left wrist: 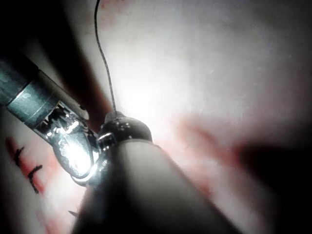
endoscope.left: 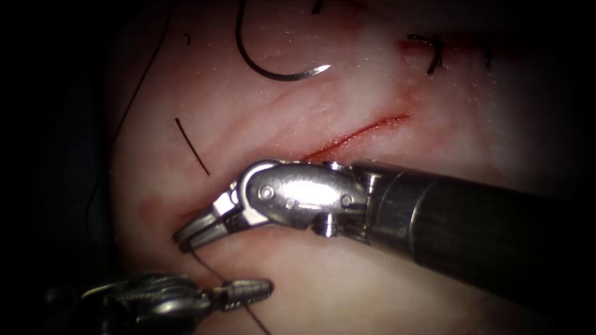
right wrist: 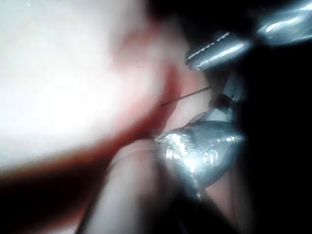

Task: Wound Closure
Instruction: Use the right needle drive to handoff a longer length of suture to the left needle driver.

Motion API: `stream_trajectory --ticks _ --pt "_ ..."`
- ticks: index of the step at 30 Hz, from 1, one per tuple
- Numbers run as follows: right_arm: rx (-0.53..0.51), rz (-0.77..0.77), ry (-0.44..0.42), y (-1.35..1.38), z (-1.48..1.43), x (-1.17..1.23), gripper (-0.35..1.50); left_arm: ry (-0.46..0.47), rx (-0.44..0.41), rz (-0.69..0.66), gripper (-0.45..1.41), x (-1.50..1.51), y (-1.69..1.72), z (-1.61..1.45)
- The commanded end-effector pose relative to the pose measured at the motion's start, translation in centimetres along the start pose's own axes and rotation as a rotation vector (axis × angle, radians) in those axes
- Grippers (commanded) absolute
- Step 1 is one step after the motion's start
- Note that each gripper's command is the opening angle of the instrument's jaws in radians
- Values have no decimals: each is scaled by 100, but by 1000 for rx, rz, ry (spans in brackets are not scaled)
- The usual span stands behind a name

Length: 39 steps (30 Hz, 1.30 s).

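The curved needle [endoscope.left: 273, 73] lies free on the tissue [endoscope.left: 347, 80], on the surface left of the cut [endoscope.left: 366, 129], and neither tool holds it. My right tool [endoscope.left: 186, 237] lies along the cut, its jaws together at the cut's lower left end where the thread [endoscope.left: 214, 270] starts. The thread runs down to my left tool [endoscope.left: 257, 288], which is shut on it. In the left wrist view the thread [left wrist: 103, 63] rises from the left tool's tip [left wrist: 119, 119]. In the right wrist view the thread [right wrist: 187, 95] spans from the tissue to the right tool's jaws.
Finished dark stitches [endoscope.left: 434, 56] sit on a second red line right of the cut. A short loose piece of thread [endoscope.left: 192, 146] lies on the tissue left of the cut. A long dark strand [endoscope.left: 133, 93] trails down the tissue's left edge. Red fluid stains the cut's margins.
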Motion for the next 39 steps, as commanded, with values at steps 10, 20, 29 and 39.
stream_trajectory --ticks 10,20,29,39 --pt "-60 -14 -74 13 -43 -4 -35 -25 8 -49 -6 -7 -4 -1" --pt "-83 -16 -95 9 -61 -13 -35 -57 75 -144 71 -6 -20 -1" --pt "-157 27 -134 37 -90 -48 -35 -49 157 -148 74 15 -29 7" --pt "-182 64 -132 49 -97 -62 -35 -26 156 -130 67 27 -19 35"
